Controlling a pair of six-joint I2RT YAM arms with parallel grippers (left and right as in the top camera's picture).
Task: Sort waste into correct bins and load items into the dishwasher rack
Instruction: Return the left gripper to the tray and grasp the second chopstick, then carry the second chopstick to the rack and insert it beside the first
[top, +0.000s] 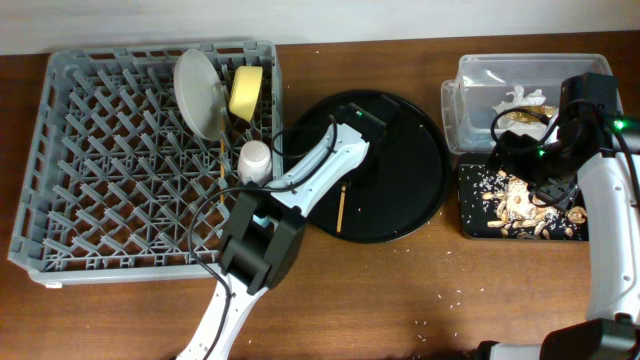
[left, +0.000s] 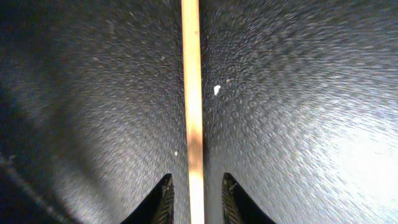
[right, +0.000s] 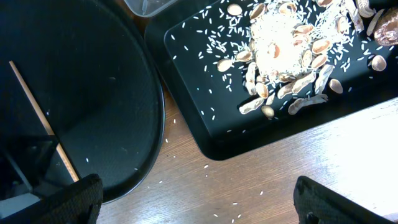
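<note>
The left pincer (left: 196, 193) sits at the bottom centre of the left wrist view, narrowly parted. Its two dark fingertips (left: 163, 202) flank a thin wooden chopstick (left: 191, 93) with a sliver of gap on each side, so it grips nothing. The chopstick runs straight up the middle of that frame, flat on the speckled large round black tray (left: 311, 93), with one white crumb just right of it.

In the right wrist view the right pincer (right: 202, 202) is spread wide and empty, a finger in each lower corner, above the brown wooden table (right: 217, 180). At upper right lies the shallow black rectangular tray (right: 205, 118). It carries beige husk-like food scraps (right: 286, 87) around a heap of white grains (right: 270, 37), and loose grains dot the wood beside it.

Overhead, the round tray is at centre, with the one chopstick in its lower left part. At upper right, above the rectangular tray, a clear rectangular plastic tub (top: 470, 70) holds one crumpled white tissue (top: 520, 97) and one shiny brown-gold wrapper (top: 520, 120).

The large square grey plastic rack (top: 90, 200) fills the left half. In its upper right corner are:
- one pale grey round plate (top: 200, 92), standing on edge
- one small yellow bowl (top: 246, 93), just beside the plate
- one pale cup (top: 255, 160), below them
- a second wooden stick (top: 220, 165), among the pegs left of the cup
</note>
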